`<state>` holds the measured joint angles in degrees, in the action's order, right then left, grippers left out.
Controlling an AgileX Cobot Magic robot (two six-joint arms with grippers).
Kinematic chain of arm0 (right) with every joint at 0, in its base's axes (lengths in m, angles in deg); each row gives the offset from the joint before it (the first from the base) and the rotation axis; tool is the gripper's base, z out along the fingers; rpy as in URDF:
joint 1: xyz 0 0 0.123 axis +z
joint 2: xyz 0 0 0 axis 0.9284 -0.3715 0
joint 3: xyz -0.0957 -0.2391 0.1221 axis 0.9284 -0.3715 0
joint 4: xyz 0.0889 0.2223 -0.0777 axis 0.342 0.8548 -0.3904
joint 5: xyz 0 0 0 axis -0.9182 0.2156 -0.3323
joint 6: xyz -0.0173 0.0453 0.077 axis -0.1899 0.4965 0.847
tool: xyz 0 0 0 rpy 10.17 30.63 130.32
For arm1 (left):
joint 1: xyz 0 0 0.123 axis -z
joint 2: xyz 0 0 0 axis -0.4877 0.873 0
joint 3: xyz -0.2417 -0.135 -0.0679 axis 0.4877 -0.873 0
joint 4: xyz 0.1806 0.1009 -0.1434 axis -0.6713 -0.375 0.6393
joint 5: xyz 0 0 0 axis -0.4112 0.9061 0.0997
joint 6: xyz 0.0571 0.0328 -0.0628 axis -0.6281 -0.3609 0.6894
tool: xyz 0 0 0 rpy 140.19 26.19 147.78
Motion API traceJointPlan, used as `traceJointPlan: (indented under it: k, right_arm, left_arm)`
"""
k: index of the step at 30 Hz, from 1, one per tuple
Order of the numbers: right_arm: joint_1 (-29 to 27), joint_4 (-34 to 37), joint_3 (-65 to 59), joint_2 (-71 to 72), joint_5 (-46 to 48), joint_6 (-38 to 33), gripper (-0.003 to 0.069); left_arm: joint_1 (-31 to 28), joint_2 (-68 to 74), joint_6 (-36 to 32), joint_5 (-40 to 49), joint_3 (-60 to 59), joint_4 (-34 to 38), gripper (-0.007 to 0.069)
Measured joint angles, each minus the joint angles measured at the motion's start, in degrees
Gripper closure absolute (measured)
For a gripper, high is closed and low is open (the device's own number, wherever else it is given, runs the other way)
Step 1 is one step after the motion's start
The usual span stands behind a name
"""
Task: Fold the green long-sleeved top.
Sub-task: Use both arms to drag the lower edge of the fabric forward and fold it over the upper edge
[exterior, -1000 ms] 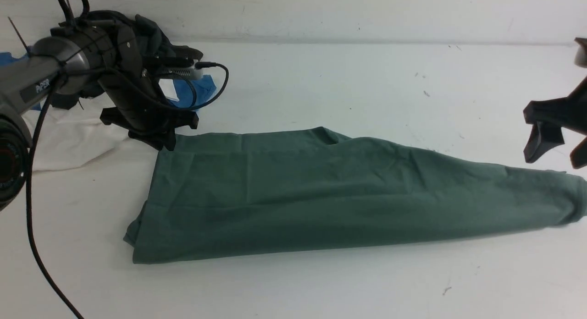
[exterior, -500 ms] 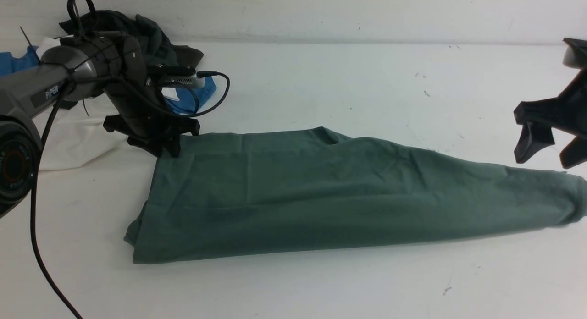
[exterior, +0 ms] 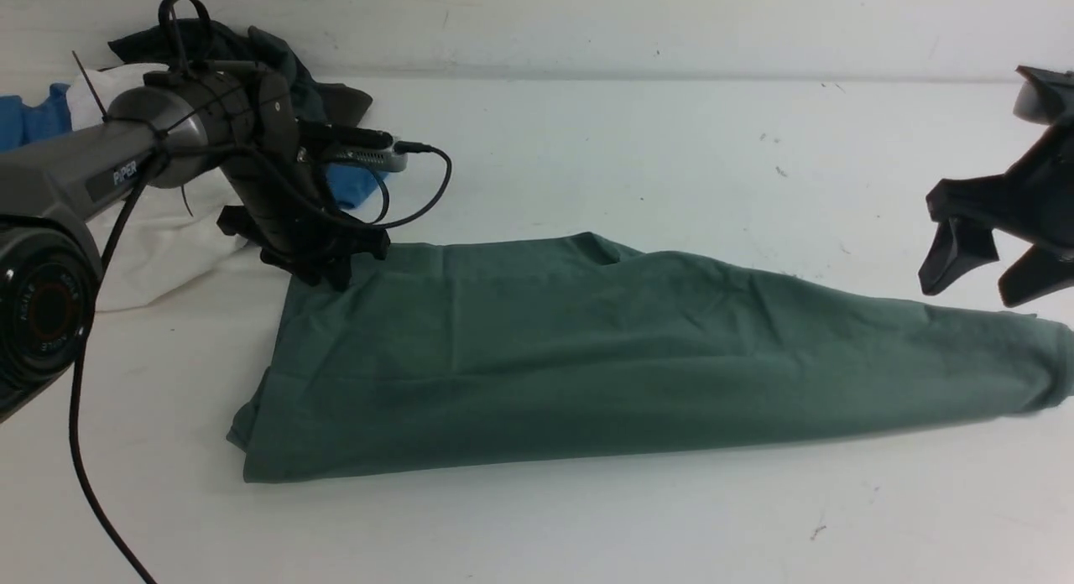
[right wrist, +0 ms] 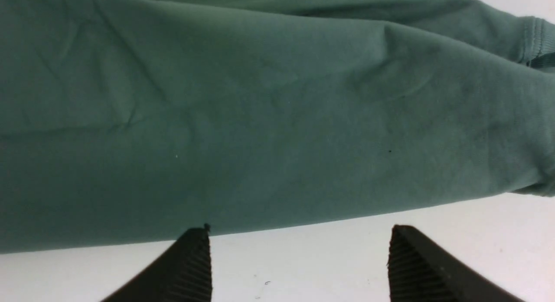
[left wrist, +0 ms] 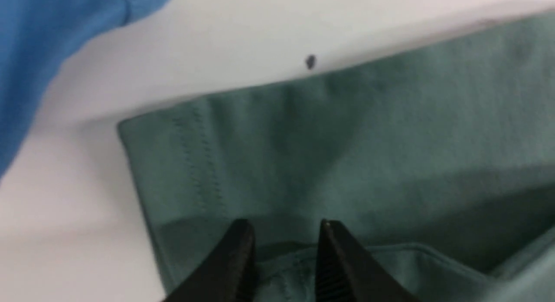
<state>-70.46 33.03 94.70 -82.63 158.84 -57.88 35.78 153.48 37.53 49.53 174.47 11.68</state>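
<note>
the green top (exterior: 587, 357) is lying folded into a long band across the middle of the white table (exterior: 587, 534), its wide end toward the robot's left and its narrow cuffed end running off toward the right.

the left arm (exterior: 84, 177) is reaching in from the left edge and bending down at the wrist, so the left gripper (exterior: 329, 275) is pointing steeply downward onto the far left corner of the top. in the left wrist view its two fingers (left wrist: 240, 258) are standing only a little apart, with a hemmed edge of the green cloth running between them; i cannot tell whether they are pinching that cloth or only resting around it. a black cable (exterior: 84, 483) is hanging from the arm down to the near edge.

the right gripper (exterior: 982, 282) is coming in from the right edge, tilting down and to the left, and is hovering above the near edge of the top, short of its cuffed end. its fingers (right wrist: 190, 267) are spreading wide and touching nothing.

behind the left arm a white shirt (exterior: 159, 248), a blue garment (exterior: 352, 185) and a dark garment (exterior: 285, 64) are lying bunched at the far left of the table.
</note>
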Motion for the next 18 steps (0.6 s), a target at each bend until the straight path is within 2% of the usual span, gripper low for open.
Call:
traceJointPlan:
  k: [2, 5, 7, 13, 18]
  right_arm:
    - [0.0, 0.38, 0.0, 0.0, 0.0, 0.0, 0.0157]
    - [0.0, 0.95, 0.0, 0.0, 0.0, -0.14, 0.0157]
    - [0.0, 1.08, 0.0, 0.0, 0.0, -0.56, 0.0157]
    - [0.0, 2.81, 0.06, 0.0, 0.0, -1.56, 0.0157]
    - [0.0, 7.13, 2.71, 0.0, 0.19, -2.64, 0.0157]
  left_arm:
    - [0.24, 0.0, -0.44, 0.38, 0.0, 0.0, 0.0479]
    - [0.38, 0.0, -1.01, 1.1, 0.28, 0.0, 0.0584]
    - [0.43, -0.18, -1.79, 2.35, 0.91, 0.06, 0.0608]
    - [0.43, -2.79, -2.68, 6.08, 4.72, 0.06, 0.0608]
    - [0.43, -5.57, -2.86, 6.74, 8.65, 0.0, 0.0608]
